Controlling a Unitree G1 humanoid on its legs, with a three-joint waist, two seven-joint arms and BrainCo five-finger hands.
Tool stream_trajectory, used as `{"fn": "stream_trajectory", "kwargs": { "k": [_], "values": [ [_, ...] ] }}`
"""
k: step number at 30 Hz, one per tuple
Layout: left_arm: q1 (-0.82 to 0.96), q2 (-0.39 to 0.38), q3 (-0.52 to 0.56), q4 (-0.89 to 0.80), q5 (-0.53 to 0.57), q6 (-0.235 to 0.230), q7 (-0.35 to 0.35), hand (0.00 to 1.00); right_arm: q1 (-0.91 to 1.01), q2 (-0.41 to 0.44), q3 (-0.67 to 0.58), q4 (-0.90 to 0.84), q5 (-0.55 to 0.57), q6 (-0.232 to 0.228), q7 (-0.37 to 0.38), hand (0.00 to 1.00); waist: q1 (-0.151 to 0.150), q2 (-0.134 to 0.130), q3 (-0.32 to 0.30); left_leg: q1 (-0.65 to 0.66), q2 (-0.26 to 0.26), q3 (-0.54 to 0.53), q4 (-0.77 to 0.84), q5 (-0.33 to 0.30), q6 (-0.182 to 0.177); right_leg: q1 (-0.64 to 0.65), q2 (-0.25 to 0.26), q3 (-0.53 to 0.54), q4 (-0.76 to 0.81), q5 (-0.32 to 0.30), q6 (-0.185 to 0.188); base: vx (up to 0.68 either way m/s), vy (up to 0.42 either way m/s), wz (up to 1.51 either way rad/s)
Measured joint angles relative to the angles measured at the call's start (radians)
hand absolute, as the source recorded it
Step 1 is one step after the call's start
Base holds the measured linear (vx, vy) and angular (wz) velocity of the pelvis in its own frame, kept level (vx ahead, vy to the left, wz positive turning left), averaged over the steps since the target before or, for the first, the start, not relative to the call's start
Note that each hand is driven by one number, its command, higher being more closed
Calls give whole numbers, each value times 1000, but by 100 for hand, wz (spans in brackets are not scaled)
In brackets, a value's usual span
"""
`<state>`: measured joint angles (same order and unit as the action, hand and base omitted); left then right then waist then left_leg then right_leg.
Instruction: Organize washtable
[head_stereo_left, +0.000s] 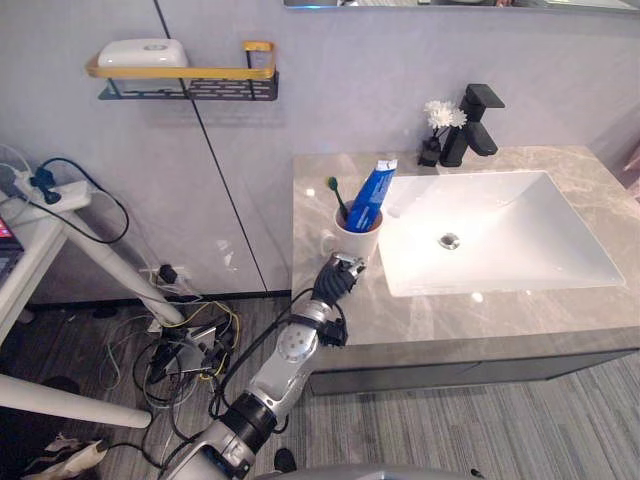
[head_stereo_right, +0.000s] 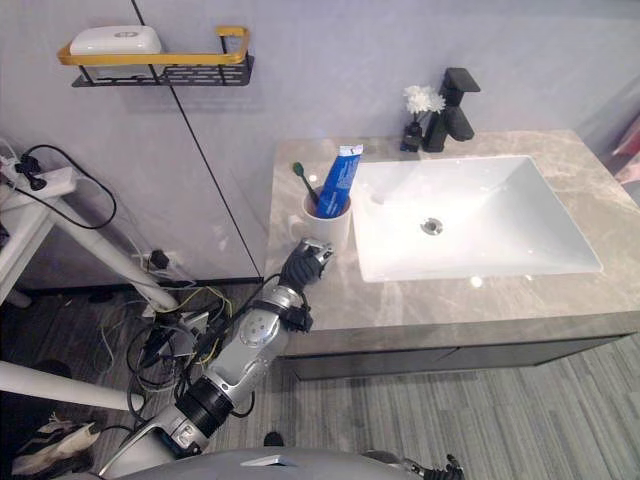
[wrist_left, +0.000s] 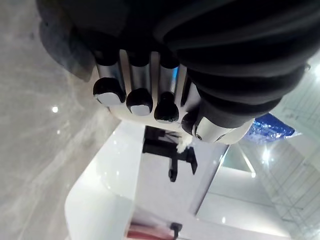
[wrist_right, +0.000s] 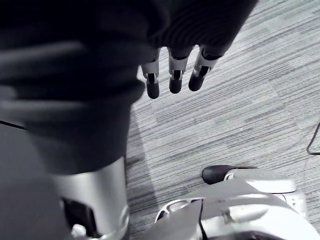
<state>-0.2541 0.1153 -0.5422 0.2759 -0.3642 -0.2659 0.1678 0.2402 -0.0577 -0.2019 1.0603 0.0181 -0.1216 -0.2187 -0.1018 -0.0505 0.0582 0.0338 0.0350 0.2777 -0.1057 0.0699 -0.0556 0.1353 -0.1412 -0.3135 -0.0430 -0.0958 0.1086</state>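
A white cup (head_stereo_left: 357, 240) stands on the grey marble washtable (head_stereo_left: 450, 315), just left of the white sink (head_stereo_left: 560, 240). A blue toothpaste tube (head_stereo_left: 372, 196) and a green-headed toothbrush (head_stereo_left: 337, 195) stand in it. My left hand (head_stereo_left: 337, 277) is at the counter's front left, right below the cup, fingers curled; in the left wrist view its fingertips (wrist_left: 140, 102) show nothing held between them. My right hand (wrist_right: 172, 75) hangs over the grey floor with its fingers straight.
A black faucet (head_stereo_left: 473, 125) and a small white flower (head_stereo_left: 440, 118) stand behind the sink. A wall shelf (head_stereo_left: 190, 80) holds a white soap box (head_stereo_left: 142, 52). A white table with a power strip (head_stereo_left: 50, 190) stands at left, cables (head_stereo_left: 185, 345) on the floor.
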Motion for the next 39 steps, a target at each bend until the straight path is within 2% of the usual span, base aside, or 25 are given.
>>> {"fn": "stream_trajectory", "kwargs": {
  "k": [13, 18, 22, 30, 39],
  "values": [
    [-62, -12, 123, 42, 2, 17, 91, 100, 0, 2, -21, 0, -1, 0, 1, 0, -2, 0, 0, -8, 4, 49, 0, 0, 0, -25, 0, 38, -4, 12, 1, 3, 3, -9],
    [-104, -16, 195, 43, 37, 18, 136, 100, 0, 2, -28, 0, -4, 0, 1, 0, -3, 5, 2, -8, 5, 67, 0, 0, 0, -30, -1, 56, -4, 20, 1, -9, 13, -9],
    [-106, -22, 213, 43, 38, 18, 145, 100, 0, 2, -28, 0, -9, 0, 2, 0, -1, 6, 2, -8, 6, 68, 0, 0, 0, -30, -1, 55, -2, 21, 2, 0, 0, 0],
    [-13, -37, 205, -7, 37, 18, 97, 100, 0, 2, -33, 0, -9, 0, 3, 0, 1, 9, 3, -7, 5, 66, 0, 0, 0, -28, -1, 53, -2, 21, 2, 0, 0, 0],
    [58, -36, 75, -41, 35, 23, -1, 100, 0, -2, -28, 0, -7, -1, 3, 0, 4, 18, 9, 10, 5, 57, 0, 0, 0, -12, 0, 45, -1, 20, 2, -2, 1, 1]
  ]
}}
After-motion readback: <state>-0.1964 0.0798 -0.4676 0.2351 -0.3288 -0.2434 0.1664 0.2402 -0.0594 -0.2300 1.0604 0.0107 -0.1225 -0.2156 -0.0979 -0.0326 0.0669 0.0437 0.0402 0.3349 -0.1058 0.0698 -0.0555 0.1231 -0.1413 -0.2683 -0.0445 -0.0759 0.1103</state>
